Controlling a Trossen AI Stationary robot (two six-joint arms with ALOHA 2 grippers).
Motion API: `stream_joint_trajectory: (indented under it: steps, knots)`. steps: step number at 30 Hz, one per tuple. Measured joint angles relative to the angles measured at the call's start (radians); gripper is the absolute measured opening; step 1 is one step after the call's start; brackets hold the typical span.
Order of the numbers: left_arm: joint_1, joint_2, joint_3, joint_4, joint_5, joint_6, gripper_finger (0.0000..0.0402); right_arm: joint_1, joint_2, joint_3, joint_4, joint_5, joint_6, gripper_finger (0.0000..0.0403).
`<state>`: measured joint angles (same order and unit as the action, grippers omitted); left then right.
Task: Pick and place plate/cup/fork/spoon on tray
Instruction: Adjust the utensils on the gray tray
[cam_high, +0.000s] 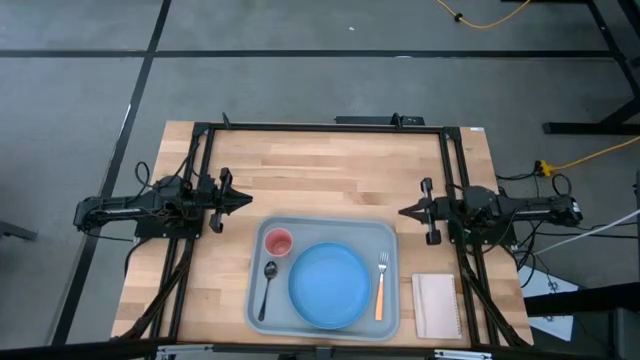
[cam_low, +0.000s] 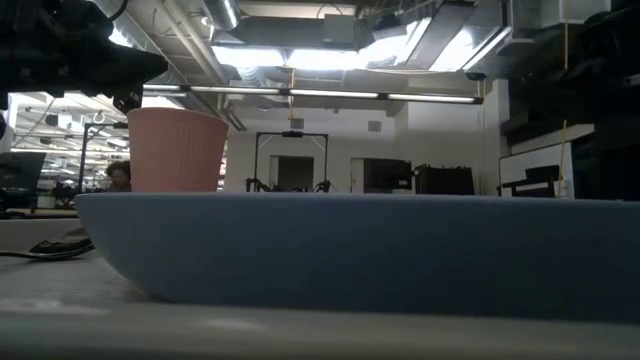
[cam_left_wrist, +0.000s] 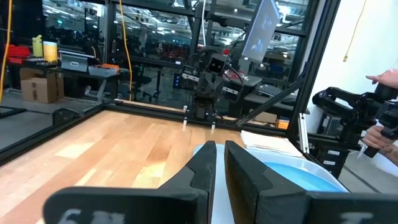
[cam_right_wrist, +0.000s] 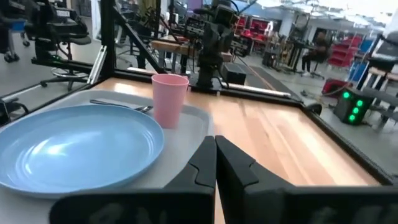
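At mid-left and mid-right of the high view, the left gripper and right gripper are held closed and empty, while plate, cup, spoon and fork are already seen on the tray at lower centre, so nothing further seems called for.

Low view: plate fills the frame, cut off at the right edge, hiding the fork. Cup shows only above the plate rim. Right wrist view: plate cut at the left edge; spoon partly behind the cup, probably its bowl end showing.
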<state>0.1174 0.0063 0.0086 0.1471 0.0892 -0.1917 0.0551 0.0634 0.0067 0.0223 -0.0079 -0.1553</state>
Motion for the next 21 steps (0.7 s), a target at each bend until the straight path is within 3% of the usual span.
stream_joint_trajectory:
  steps: [21]
  knots:
    - [0.0,0.0,0.0,0.0,0.001,0.0,0.0028,-0.007,0.004,0.0,0.011,0.033,0.098,0.0015]
